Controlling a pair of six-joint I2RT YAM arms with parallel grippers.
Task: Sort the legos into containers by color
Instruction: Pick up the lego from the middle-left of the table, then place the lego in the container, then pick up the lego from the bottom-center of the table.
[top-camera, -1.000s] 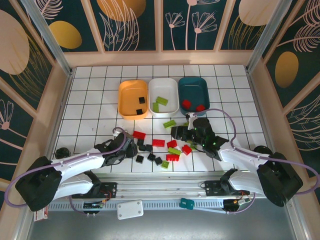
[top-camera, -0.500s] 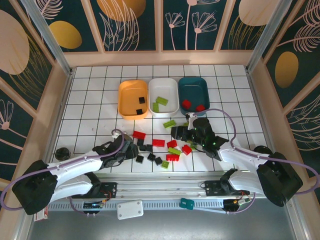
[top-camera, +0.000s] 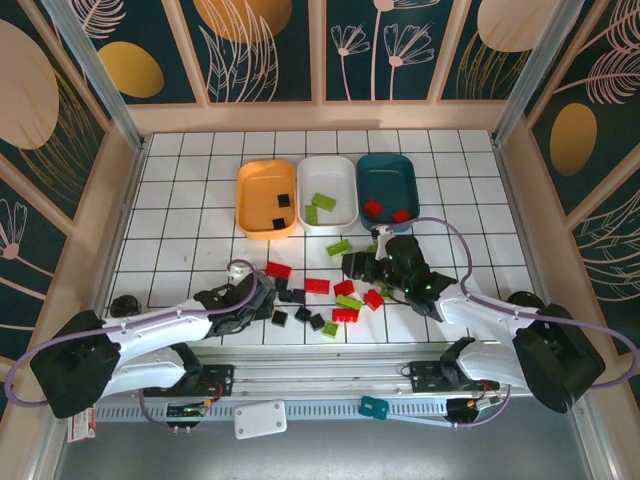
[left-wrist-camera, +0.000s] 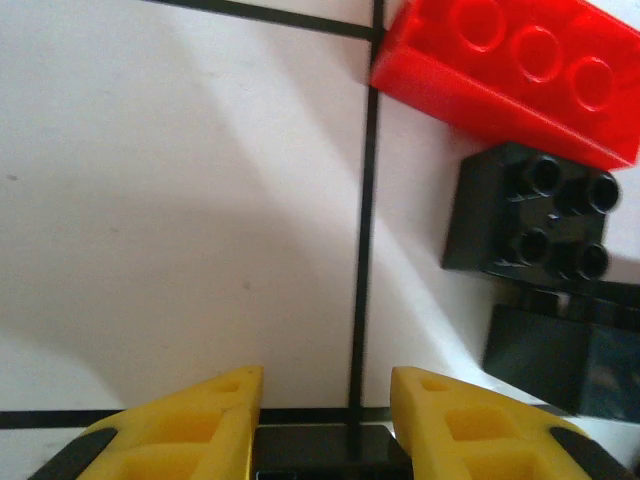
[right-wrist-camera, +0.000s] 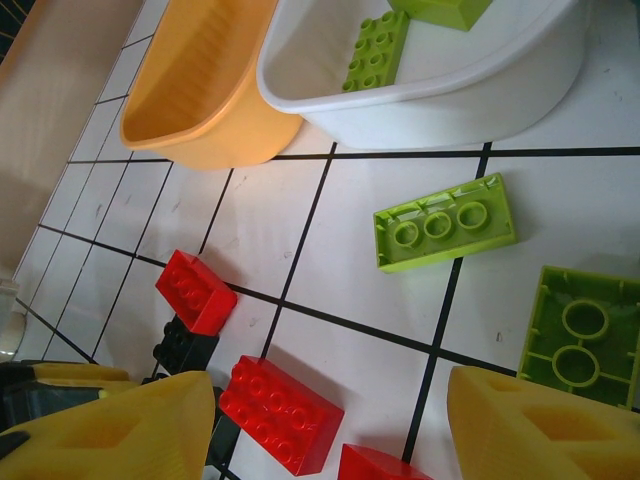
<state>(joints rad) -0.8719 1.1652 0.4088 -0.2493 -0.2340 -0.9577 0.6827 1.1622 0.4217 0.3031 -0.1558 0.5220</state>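
Now, left gripper (left-wrist-camera: 325, 385) is closing its jaws on a black brick, and right gripper (right-wrist-camera: 328, 385) hangs with jaws open over legos (top-camera: 317, 286) scattered on the bench (top-camera: 180, 220).
Black brick (left-wrist-camera: 530, 220) ahead of left jaws: likely light, rigid, slick; pinch its flat side walls.

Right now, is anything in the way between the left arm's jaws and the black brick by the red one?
Nothing visible is. The left jaws are closing around another black brick on the table, and the black brick lies ahead to their right, next to the red brick. A third black brick sits close beside it.
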